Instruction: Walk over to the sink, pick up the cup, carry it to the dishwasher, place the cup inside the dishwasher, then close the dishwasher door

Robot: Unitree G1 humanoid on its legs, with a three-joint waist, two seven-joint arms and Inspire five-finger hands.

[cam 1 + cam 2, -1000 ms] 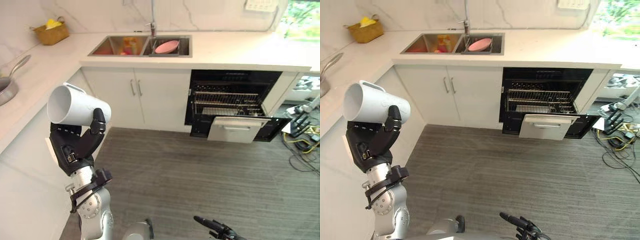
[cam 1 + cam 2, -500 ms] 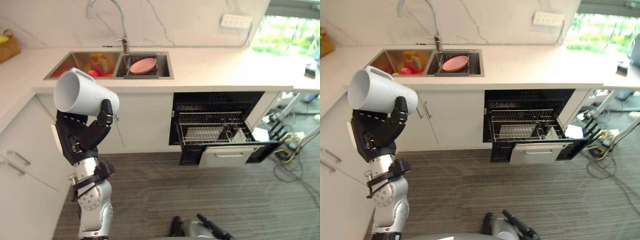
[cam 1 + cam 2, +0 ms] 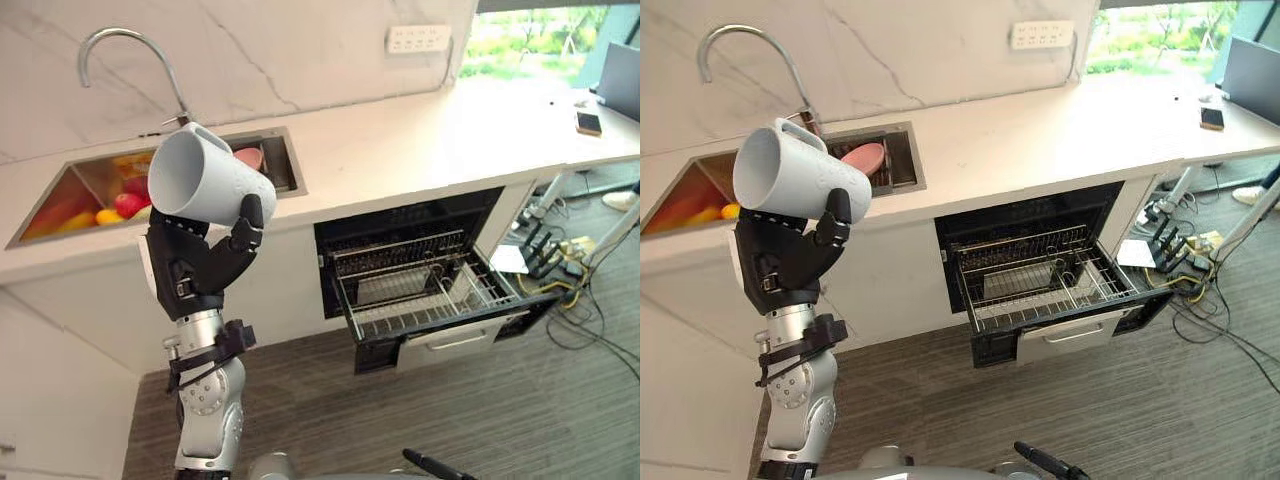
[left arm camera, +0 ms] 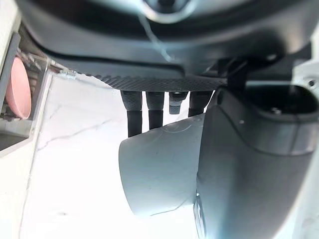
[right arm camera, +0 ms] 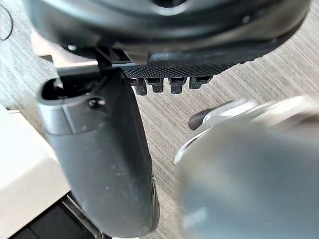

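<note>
My left hand (image 3: pixel 195 270) is raised in front of the sink (image 3: pixel 60 195), shut on a white cup (image 3: pixel 205 180). The cup lies tilted on its side, with its mouth turned to the upper left. In the left wrist view the fingers (image 4: pixel 134 117) and thumb (image 4: pixel 249 164) wrap the cup (image 4: pixel 159 179). To the right, under the counter, the dishwasher (image 3: pixel 400 230) stands open with its door (image 3: pixel 470 340) down. Its wire rack (image 3: pixel 420 295) is pulled out. My right hand (image 5: pixel 99 149) hangs low over the floor, relaxed and holding nothing.
A pink plate (image 3: pixel 862 158) and colourful fruit (image 3: pixel 120 200) lie in the sink under a curved tap (image 3: pixel 120 45). The white counter (image 3: pixel 430 130) carries a phone (image 3: pixel 588 122) at the far right. Loose cables (image 3: pixel 575 300) lie on the floor right of the dishwasher.
The camera has swung right and come closer to the counter, so the sink and dishwasher look larger. The cup stays in my left hand, held the same way.
</note>
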